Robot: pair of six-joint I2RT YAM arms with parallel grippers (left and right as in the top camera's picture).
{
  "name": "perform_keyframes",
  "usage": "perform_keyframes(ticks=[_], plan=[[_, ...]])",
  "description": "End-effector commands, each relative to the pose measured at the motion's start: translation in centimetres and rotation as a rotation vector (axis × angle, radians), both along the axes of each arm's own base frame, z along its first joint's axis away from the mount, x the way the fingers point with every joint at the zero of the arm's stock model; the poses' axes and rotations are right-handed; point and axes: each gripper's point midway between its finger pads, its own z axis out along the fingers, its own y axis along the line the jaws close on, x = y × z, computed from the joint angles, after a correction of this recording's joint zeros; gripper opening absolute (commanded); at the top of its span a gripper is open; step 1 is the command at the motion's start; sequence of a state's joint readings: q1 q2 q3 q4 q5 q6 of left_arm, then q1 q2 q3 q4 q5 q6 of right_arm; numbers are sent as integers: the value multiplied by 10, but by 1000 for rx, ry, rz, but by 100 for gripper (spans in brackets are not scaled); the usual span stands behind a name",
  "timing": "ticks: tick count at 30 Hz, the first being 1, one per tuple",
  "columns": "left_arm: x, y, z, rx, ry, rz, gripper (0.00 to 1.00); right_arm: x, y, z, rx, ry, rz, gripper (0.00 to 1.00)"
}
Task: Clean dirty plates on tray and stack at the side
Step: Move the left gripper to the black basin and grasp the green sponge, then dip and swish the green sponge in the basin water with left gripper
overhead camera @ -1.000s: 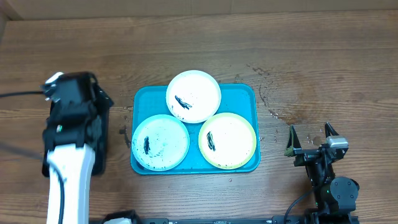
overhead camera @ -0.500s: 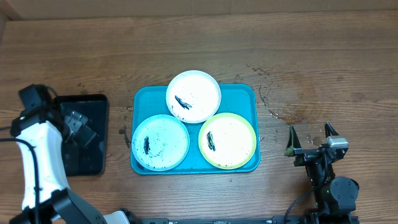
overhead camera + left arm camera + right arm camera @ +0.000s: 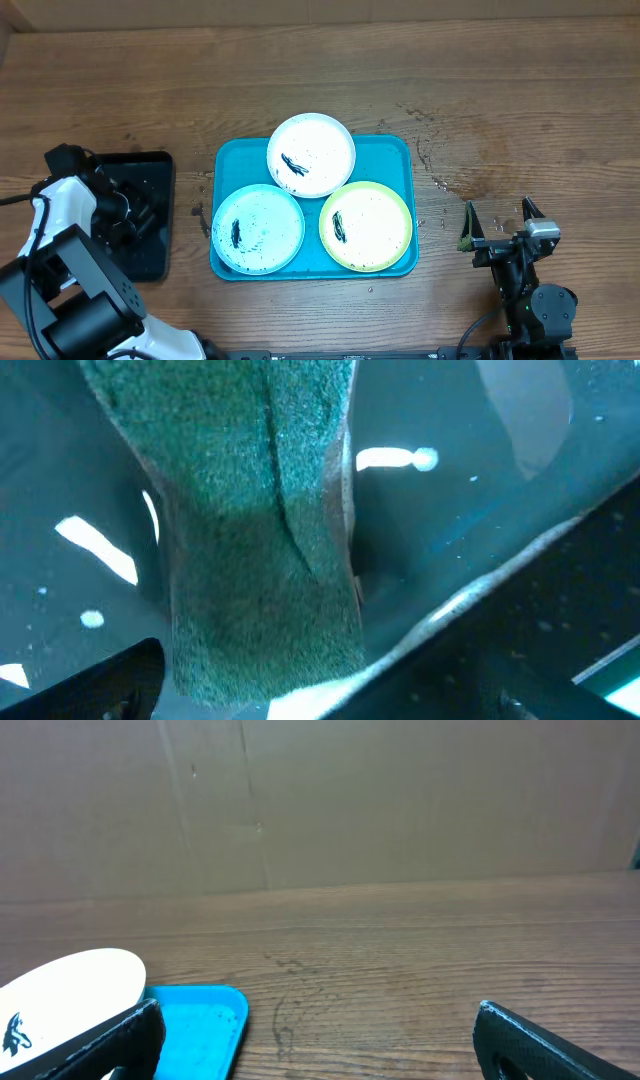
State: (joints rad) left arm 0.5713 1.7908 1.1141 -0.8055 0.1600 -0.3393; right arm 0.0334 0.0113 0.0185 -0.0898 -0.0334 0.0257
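Stained wood counter (image 3: 500,90), cardboard backdrop (image 3: 400,800); right gripper (image 3: 497,222) spread, left gripper (image 3: 138,208) at sponge (image 3: 260,560), can't tell its grip.

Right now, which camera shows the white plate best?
The overhead view: the whole white plate shows, black smear included, lying over the turquoise tray's far rim. The right wrist view catches only part of it at lower left; the left wrist view shows none of it.
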Motion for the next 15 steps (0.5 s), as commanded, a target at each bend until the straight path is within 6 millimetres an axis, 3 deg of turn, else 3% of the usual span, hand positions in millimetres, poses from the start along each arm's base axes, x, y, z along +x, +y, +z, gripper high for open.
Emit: perform_keyframes(ticks=[1,4,7,15], plan=[[-9,13,-12,69,69,-36,92,0,-3,-2,-1,-1,-14,100],[-10,15,-17,73,82,-36,90,0,-3,-2,-1,-1,-14,100],[-17,25,-17,134,127,-33,81,0,-3,-2,-1,-1,-14,100],[-20,21,-21,120,134,-35,80,0,-3,-2,-1,-1,-13,100]])
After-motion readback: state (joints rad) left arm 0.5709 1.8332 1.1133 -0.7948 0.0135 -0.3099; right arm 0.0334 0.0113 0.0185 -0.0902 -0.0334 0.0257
